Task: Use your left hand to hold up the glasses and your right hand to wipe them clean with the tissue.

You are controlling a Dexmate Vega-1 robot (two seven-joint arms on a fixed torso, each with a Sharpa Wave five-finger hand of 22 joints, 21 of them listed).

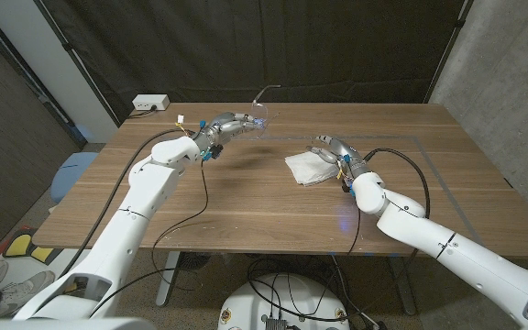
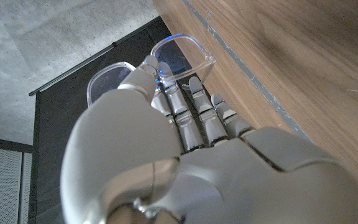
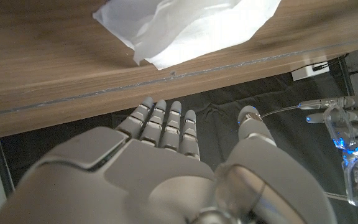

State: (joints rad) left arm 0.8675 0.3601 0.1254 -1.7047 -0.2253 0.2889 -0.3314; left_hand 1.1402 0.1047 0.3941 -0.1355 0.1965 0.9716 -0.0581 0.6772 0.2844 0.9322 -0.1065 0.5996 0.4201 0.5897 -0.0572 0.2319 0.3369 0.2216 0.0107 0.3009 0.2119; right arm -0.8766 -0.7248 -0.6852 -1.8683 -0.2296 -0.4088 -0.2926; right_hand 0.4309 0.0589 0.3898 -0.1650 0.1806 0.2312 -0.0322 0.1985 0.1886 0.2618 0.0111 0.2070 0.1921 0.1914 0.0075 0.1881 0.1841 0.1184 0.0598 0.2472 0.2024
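1 pair of glasses (image 2: 166, 59) in left hand (image 2: 185, 155).

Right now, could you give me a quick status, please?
Left hand holds glasses up. Right hand open over tissue. Nothing between.

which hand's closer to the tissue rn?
Right. The right hand hovers at the tissue, fingers open and nothing held. The left hand is off to the tissue's left, holding the glasses up above the table.
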